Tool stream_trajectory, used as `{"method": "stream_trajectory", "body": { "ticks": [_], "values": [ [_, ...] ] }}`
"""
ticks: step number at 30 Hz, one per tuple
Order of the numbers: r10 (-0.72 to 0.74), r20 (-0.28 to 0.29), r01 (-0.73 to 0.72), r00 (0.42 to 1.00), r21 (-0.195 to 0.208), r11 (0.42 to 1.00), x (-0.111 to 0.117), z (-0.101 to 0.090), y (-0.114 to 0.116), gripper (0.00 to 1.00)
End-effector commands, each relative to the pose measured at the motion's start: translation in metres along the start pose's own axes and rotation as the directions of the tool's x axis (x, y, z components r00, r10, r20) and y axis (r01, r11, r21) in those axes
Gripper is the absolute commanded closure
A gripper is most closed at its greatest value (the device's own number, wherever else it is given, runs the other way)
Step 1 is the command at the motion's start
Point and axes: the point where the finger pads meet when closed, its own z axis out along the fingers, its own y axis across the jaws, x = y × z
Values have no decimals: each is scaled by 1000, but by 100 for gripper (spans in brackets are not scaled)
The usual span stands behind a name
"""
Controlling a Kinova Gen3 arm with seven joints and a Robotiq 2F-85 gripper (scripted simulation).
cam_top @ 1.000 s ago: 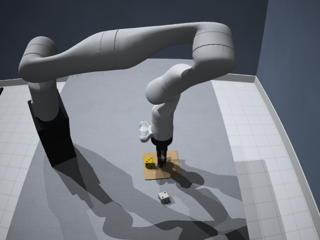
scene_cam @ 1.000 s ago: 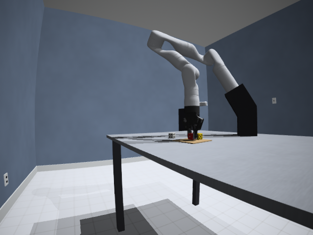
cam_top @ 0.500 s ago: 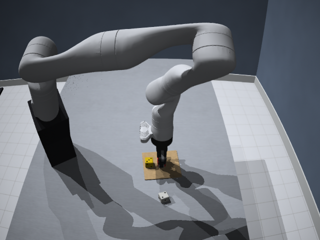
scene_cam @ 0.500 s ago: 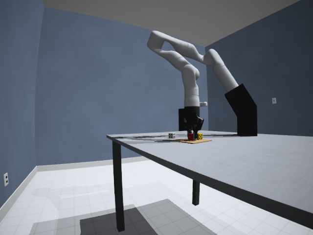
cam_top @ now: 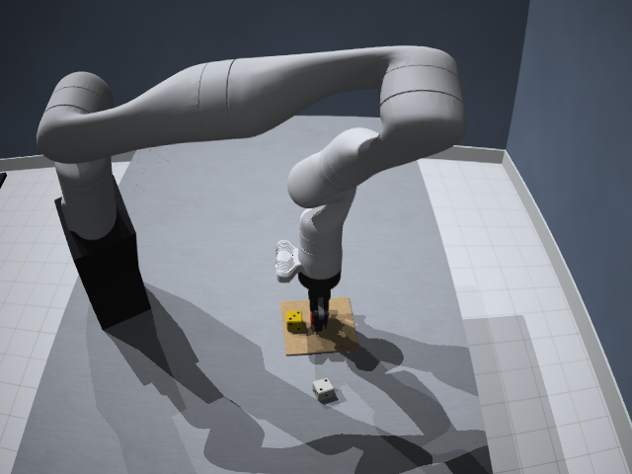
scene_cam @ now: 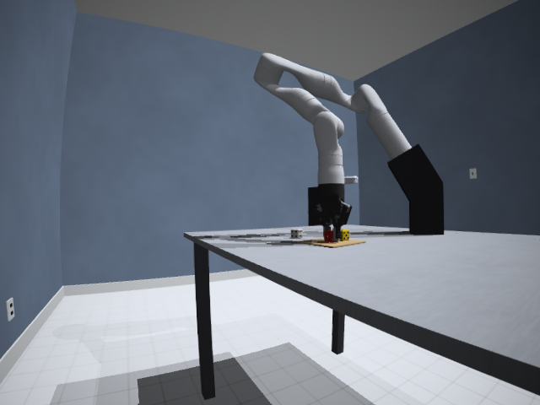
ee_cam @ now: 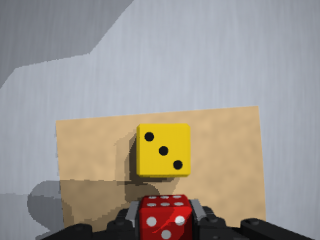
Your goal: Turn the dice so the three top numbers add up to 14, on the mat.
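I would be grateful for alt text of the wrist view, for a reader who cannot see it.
A black claw grips a red die at the bottom edge, its fingers on either side. Just beyond it, a yellow die showing three black pips sits on a tan mat, which lies on a grey table streaked with shadow.
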Motion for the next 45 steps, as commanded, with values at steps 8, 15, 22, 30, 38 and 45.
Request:
{"method": "stream_trajectory", "body": {
  "ticks": [8, 15, 22, 30, 38, 45],
  "values": [
    [2, 7, -2, 1000, -2, 1000, -3, 1, 0, 74],
    [2, 7, -2, 1000, -2, 1000, -3, 1, 0, 74],
    [2, 7, -2, 1000, -2, 1000, -3, 1, 0, 74],
    [2, 7, -2, 1000, -2, 1000, -3, 1, 0, 66],
    [2, 7, -2, 1000, -2, 1000, -3, 1, 0, 58],
    [2, 7, -2, 1000, -2, 1000, -3, 1, 0, 54]
  ]
}}
